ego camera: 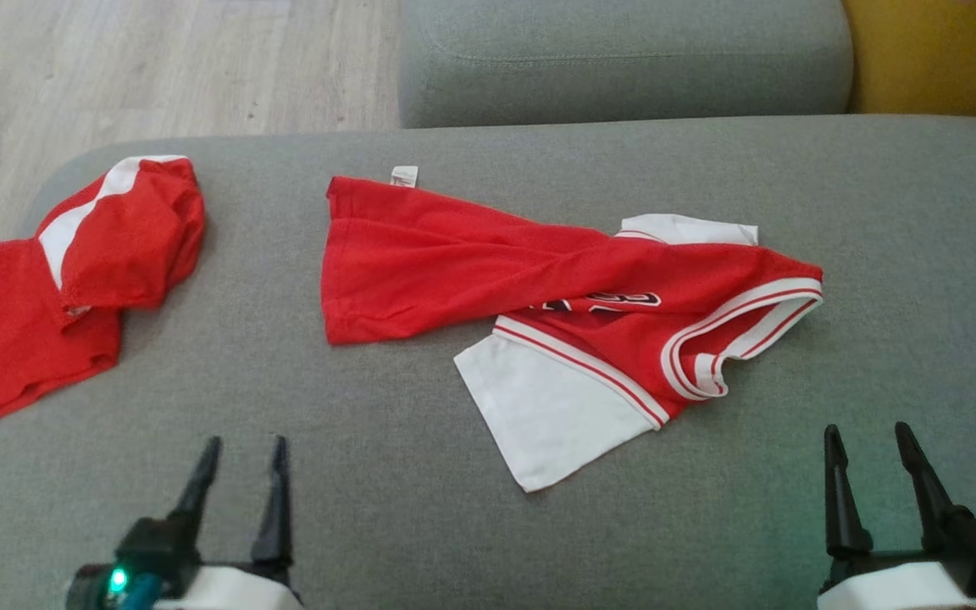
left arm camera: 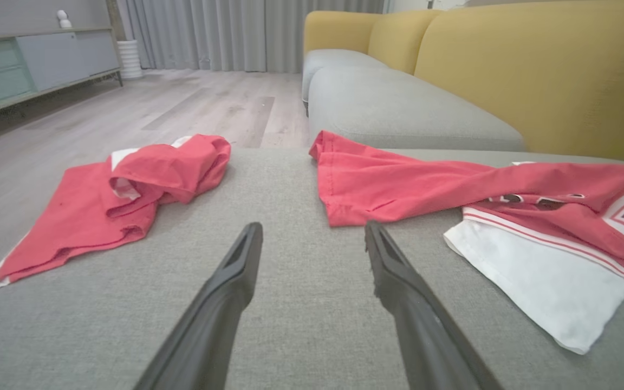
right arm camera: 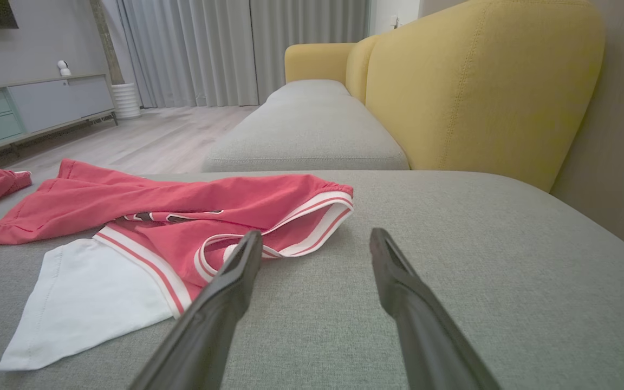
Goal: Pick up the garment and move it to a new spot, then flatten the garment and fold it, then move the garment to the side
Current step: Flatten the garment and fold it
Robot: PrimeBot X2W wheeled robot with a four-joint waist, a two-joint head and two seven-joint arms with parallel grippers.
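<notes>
Hovering near side of garment (ego camera: 420,254), left end effector (ego camera: 247,440) and right end effector (ego camera: 867,428) spread, empty. Garment twisted on sofa cushion (ego camera: 903,212). Risk: pinching one layer, or grabbing lookalike red cloth (ego camera: 115,246) left of it, possibly shorts.

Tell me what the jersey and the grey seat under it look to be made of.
Jersey: thin, soft knit, probably synthetic sports mesh; it drapes in loose folds, matte, with striped trim. Grey seat: woven upholstery fabric over padding, it seems; a fine heathered weave shows, matte, with rounded edges.
</notes>
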